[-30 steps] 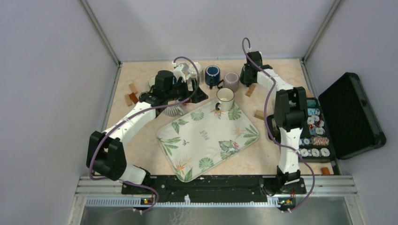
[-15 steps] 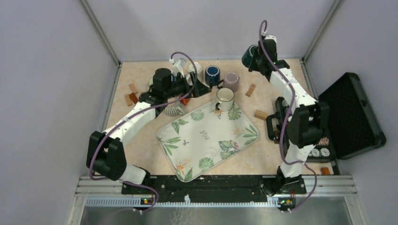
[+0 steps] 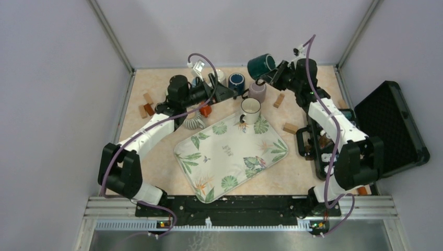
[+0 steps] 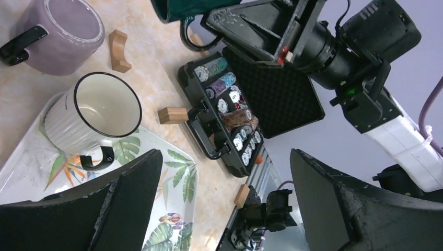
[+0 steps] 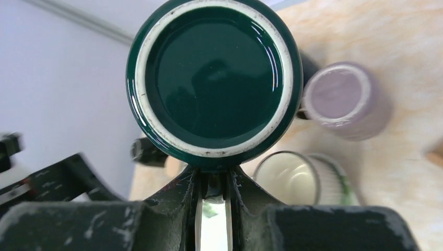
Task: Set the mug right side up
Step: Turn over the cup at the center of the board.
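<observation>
While aloft, mug [image 3: 261, 65] (in right hand [image 3: 275, 75])

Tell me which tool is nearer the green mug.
Right. The right tool is shut on the green mug, holding it aloft. The left tool, open, sits apart to its left and lower, beside the blue mug.

Tray [image 3: 230, 154] at centre, mug [image 3: 250, 110] on its 1 o'clock corner, second mug [image 3: 257, 90] just behind at 12, third mug [image 3: 236, 82] left of that, fourth mug [image 3: 261, 65] aloft at 1 o'clock in the right gripper [image 3: 272, 76], blocks [image 3: 146, 107] at 10, case [image 3: 389, 128] at 3 o'clock.
</observation>
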Robot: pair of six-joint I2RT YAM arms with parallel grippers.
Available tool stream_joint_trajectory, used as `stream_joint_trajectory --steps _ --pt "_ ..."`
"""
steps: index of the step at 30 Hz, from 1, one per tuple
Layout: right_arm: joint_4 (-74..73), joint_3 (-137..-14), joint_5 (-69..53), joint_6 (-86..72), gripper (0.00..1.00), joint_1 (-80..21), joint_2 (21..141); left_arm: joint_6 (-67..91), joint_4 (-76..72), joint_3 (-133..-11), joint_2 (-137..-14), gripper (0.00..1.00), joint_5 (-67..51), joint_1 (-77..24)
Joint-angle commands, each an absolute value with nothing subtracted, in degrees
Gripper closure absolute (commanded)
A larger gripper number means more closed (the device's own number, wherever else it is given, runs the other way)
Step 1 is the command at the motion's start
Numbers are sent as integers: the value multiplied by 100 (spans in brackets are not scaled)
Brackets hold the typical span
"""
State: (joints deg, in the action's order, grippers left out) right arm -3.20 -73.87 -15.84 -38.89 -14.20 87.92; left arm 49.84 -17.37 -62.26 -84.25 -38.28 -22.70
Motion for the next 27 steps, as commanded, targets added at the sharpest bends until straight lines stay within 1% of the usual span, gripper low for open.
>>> stream_joint_trajectory --steps 1,9,13,18,21,27 --pt "1615 -7133 -2602 -4844 100 -1766 8296 5674 -2759 -6055 -8577 2 -4141 -2226" --pt "3095 -6413 -2925 -5853 100 -2126 8247 6521 -3576 -5855 -8842 2 -4315 -2200" --pt "3663 -6165 -2953 -6225 100 -2200 8253 6845 -3905 -5749 -8924 2 -4327 -2156" --pt "4033 -6100 -3072 -6512 100 -2293 8356 7155 -4228 -5698 -9021 4 -4341 -2127" --pt "4200 -6049 -3042 -6595 100 -2373 8404 7393 -4444 -5708 -9123 7 -4410 -2126" --pt "4393 -5981 -2915 -6675 100 -2562 8474 7947 -5115 -5620 -9352 18 -4518 -2115"
